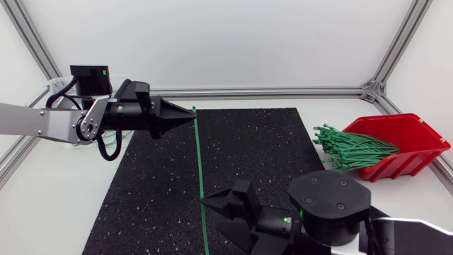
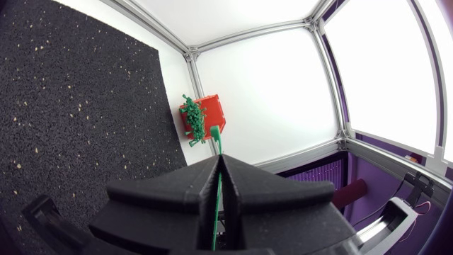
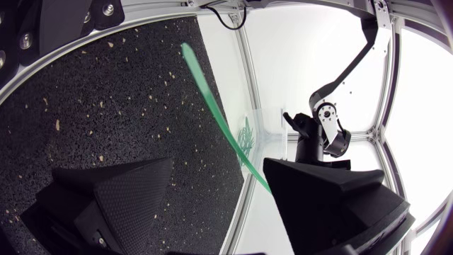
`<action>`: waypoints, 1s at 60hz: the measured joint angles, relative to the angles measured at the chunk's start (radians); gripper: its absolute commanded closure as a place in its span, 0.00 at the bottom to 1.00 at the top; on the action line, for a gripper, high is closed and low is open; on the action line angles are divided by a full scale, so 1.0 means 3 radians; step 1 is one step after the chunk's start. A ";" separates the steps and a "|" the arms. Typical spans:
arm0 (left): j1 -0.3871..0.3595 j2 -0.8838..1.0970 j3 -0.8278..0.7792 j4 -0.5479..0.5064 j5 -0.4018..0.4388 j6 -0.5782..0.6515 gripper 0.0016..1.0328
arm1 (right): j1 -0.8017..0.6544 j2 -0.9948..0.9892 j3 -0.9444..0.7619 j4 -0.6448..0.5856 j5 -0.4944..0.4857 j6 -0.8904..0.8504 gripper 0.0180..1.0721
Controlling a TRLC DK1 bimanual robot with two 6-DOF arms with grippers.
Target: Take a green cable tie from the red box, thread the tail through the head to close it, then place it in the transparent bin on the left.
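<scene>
The green cable tie (image 1: pixel 198 152) runs straight from far to near above the black mat (image 1: pixel 141 191) on the bench. Its far end is clenched in the left jaws, and its near stretch passes untouched between the right jaws — released, and closest to the free end.

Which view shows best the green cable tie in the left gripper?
The head view: the cable tie shows nearly whole, from the left gripper across the black mat. The left wrist view sees a short piece pinched in that gripper; the right wrist view a slanted stretch by the open right gripper.
</scene>
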 measured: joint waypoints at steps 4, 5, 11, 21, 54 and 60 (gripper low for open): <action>0.0008 0.0046 0.0000 0.0003 0.0036 -0.0070 0.97 | 0.0041 0.0011 -0.0055 0.0071 -0.0017 -0.0001 0.32; 0.0013 0.0056 0.0000 0.0003 0.0037 -0.0079 0.97 | 0.0050 0.0011 -0.0064 0.0084 -0.0025 -0.0005 0.37; 0.0039 0.0122 0.0004 -0.0001 0.0070 -0.0141 0.97 | 0.0097 0.0015 -0.0131 0.0277 -0.0144 -0.0079 0.63; 0.0062 0.0200 0.0019 -0.0041 0.0211 -0.0155 0.97 | 0.0107 0.0123 -0.0178 0.0626 -0.0195 -0.0140 0.64; 0.0081 0.0451 0.0186 -0.0217 0.0322 -0.0156 0.97 | 0.0250 0.0446 -0.0284 0.1242 -0.0193 -0.0175 0.71; 0.0088 0.0467 0.0209 -0.0219 0.0320 -0.0156 0.97 | 0.0259 0.0469 -0.0286 0.1277 -0.0193 -0.0175 0.74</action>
